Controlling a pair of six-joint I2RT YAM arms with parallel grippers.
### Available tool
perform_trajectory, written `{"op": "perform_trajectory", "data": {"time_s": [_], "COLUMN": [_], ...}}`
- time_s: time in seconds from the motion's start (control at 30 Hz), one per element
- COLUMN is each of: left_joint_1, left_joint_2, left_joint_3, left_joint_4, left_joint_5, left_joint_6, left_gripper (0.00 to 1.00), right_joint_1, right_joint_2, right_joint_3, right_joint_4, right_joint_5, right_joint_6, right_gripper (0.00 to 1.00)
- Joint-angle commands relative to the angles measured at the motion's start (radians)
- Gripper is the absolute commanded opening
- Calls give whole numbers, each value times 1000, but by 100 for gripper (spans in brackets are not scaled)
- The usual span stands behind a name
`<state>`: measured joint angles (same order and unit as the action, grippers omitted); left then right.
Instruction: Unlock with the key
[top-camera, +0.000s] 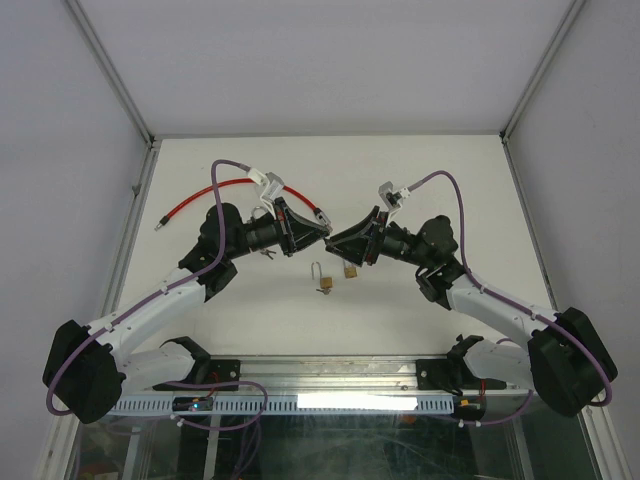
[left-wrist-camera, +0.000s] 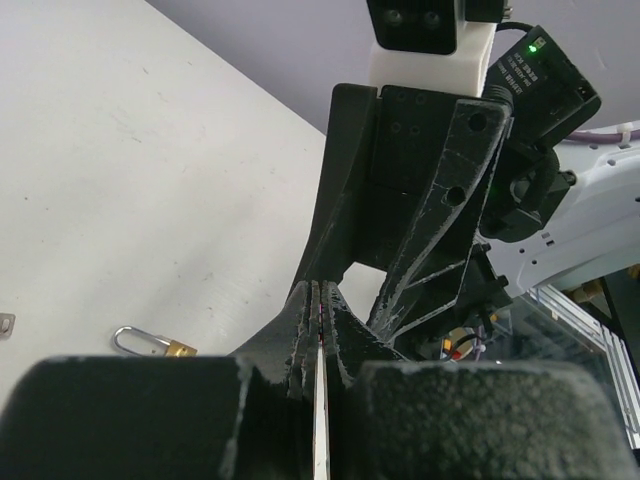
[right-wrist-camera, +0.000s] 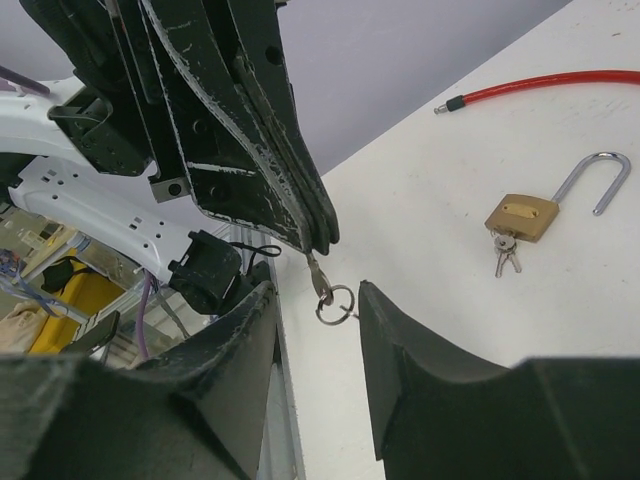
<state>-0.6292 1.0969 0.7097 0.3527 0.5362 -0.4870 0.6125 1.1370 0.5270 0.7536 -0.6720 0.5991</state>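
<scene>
Here, the left gripper (right-wrist-camera: 318, 238) pinches a key (right-wrist-camera: 314, 268); the right gripper (right-wrist-camera: 317, 296), jaws apart, flanks its ring (right-wrist-camera: 335, 303). Mistimed release could drop it.

Brass padlock (right-wrist-camera: 522, 217), shiny metal shackle (right-wrist-camera: 572, 179), glossy red cable (right-wrist-camera: 540, 88), matt table (right-wrist-camera: 450, 300).

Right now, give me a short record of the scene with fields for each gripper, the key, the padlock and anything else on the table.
left gripper: shut on the key, raised above the table
key: pokes out below the left fingertips, key ring hanging from it
right gripper: open, one finger on each side of the key ring, not gripping it
padlock: brass, lying on the table, shackle open, small keys at its base
red cable: on the table, apart from the padlock
</scene>
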Motion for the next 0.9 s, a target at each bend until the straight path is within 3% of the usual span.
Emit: {"op": "perform_trajectory", "data": {"time_s": [0.0,0.37,0.67,0.77,0.87], "left_joint_1": [-7,-6,-7,-7,-7], "left_joint_2": [-29,-24,-19,-13,-10], "left_joint_3": [33,25,17,15,17], "left_joint_4": [85,106,114,110,92], "left_joint_5": [39,45,38,29,4], "left_joint_6": [-15,-33,-46,-56,-71], "left_gripper": [0,0,0,0,12], "right_joint_1": [-4,-4,-8,-13,-18], "right_joint_2": [10,20,21,13,-2], "right_joint_3": [10,7,-6,-14,-33], "right_joint_4": [97,129,158,155,129], "right_joint_5": [-31,-44,-50,-46,-22], "right_joint_6": [29,42,52,53,48], "right_gripper": [40,29,0,0,0]}}
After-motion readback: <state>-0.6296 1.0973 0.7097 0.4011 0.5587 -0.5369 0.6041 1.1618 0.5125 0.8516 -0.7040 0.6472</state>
